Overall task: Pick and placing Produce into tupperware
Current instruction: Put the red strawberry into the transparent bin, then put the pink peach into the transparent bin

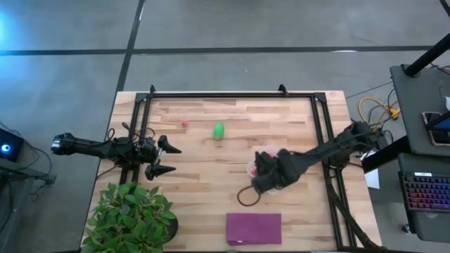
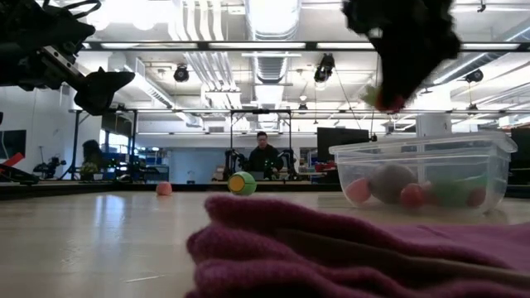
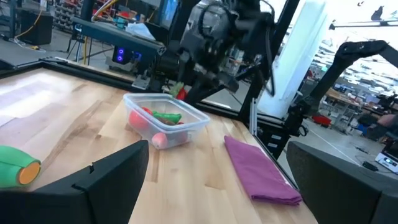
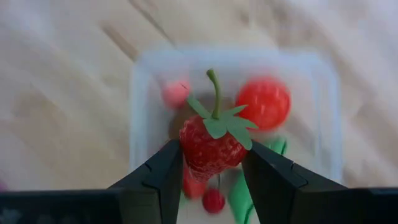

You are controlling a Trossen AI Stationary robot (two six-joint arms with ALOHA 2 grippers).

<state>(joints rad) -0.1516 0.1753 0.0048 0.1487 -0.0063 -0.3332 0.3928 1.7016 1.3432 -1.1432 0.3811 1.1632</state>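
Between the two dark fingers [image 4: 163,177] of the right gripper [image 4: 212,171] sits a toy strawberry [image 4: 210,144] — red body pinched from both sides, green leaf cap and stem pointing away from the wrist. The fingers stand narrowly apart, closed on the berry's flanks.

Directly below it lies the tupperware [image 4: 142,106], a clear squarish container, so the strawberry hangs over its open top, apart from the pieces inside. Those pieces include a red ball [image 4: 263,103], a small pink berry [image 4: 175,93], a tiny red berry [image 4: 213,200] and green pieces [image 4: 239,196]; a brownish shape seems to lie under the strawberry, though the blur makes that uncertain.

Seen from above, the right gripper [image 1: 266,171] covers most of the container near the table's [image 1: 204,190] right-centre. A purple cloth [image 1: 254,228] lies near the front edge, and a potted plant [image 1: 130,216] stands at the front left corner.

Farther off, a green piece [image 1: 219,130] with an orange end and a small pink berry [image 1: 185,123] rest on the wood — well apart from the container. The left gripper [image 1: 167,159] hovers at the table's left side, fingers spread wide, holding nothing.
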